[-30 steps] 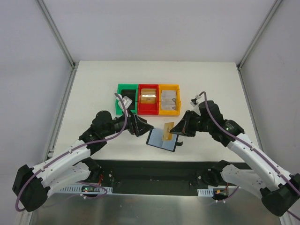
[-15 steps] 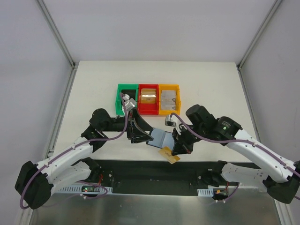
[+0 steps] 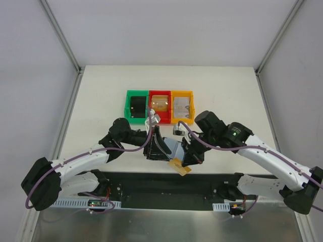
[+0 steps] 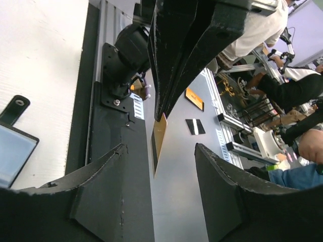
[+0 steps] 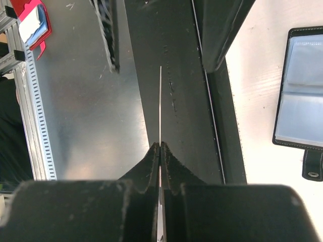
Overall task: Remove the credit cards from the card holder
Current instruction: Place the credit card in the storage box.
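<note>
R gripper [image 5: 160, 146] clamps tan-gold credit card [image 5: 160, 101] edge-on, mid-frame; L gripper [image 4: 159, 150] agape, empty, card seemingly dead ahead of it.

1. Tan-gold on the credit card [image 3: 180, 167].
2. Bluish-grey panels, black edge and black tab on the card holder [image 5: 303, 96].
3. Plain green bin [image 3: 136, 92], plain red bin [image 3: 160, 92], plain orange-yellow bin [image 3: 182, 92].
4. Off-white, unpatterned, on the worktop [image 3: 101, 91].
5. White shells, black joints and purple cables on the left arm [image 3: 81, 161] and right arm [image 3: 267, 156].

The card holder [image 5: 303, 91] runs off the right wrist view's edge.
</note>
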Controlling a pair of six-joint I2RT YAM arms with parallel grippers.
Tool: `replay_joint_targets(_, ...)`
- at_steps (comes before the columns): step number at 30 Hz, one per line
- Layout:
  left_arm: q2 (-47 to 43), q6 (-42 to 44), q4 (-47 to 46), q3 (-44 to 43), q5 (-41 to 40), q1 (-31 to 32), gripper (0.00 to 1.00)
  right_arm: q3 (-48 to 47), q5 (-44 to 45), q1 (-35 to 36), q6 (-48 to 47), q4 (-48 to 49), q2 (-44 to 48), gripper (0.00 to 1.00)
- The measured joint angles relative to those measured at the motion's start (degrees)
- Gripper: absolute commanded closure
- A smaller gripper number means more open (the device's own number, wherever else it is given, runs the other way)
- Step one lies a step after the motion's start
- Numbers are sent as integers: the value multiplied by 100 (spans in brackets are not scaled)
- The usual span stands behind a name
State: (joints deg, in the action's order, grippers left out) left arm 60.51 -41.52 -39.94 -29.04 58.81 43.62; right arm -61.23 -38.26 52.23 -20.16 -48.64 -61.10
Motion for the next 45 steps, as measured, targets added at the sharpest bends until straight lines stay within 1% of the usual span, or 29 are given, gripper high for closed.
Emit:
replay_joint_targets(6, 243, 39, 7, 0, 22, 271, 51, -103, 4, 0, -37, 31, -57, 100)
replay_joint_targets(9, 293, 72, 33, 0, 17, 332, 55, -127, 2, 0, -50, 46, -79, 100)
replay_joint_targets(12, 317, 107, 37, 0, 13, 334, 63, -127, 2, 0, -50, 46, -96, 100)
replay_joint_targets(15, 339, 146, 37, 0, 13, 372, 75, -127, 2, 0, -50, 46, -114, 100)
replay_joint_targets(20, 442, 186, 39, 0, 11, 411, 81, -127, 4, 0, -48, 52, -118, 100)
replay_joint_targets(22, 470, 188, 37, 0, 11, 437, 90, -127, 7, 0, -48, 55, -118, 100)
replay_joint_targets(23, 487, 192, 42, 0, 13, 457, 98, -127, 4, 0, -48, 57, -118, 100)
replay_joint_targets(24, 496, 190, 44, 0, 13, 479, 100, -127, 4, 0, -48, 59, -118, 100)
replay_joint_targets(26, 505, 214, 42, 0, 13, 483, 100, -127, 7, 0, -48, 61, -118, 100)
replay_joint_targets(27, 505, 216, 37, 0, 13, 483, 100, -127, 13, 0, -46, 63, -118, 94)
replay_joint_targets(28, 505, 223, 37, 0, 11, 483, 100, -127, 37, 0, -42, 68, -118, 83)
replay_joint_targets(30, 481, 260, 66, 0, -55, 483, 100, -127, 81, -13, -2, 74, -116, 65)
replay_joint_targets(33, 256, 481, 385, 0, -385, 483, 100, -127, 136, -144, 52, 153, -63, 51)
replay_joint_targets(36, -109, 667, 678, 33, -778, 455, 100, -125, 219, -470, 166, 280, 116, 44)
replay_joint_targets(40, -566, 791, 898, 205, -1182, 212, 100, -63, 345, -1165, 494, 654, 518, 42)
replay_joint_targets(43, -811, 791, 988, 391, -1552, -17, 100, 164, 463, -1753, 903, 1156, 883, 39)
replay_joint_targets(45, -984, 789, 986, 549, -1768, -76, 100, 531, 516, -2094, 1307, 1731, 1200, 37)
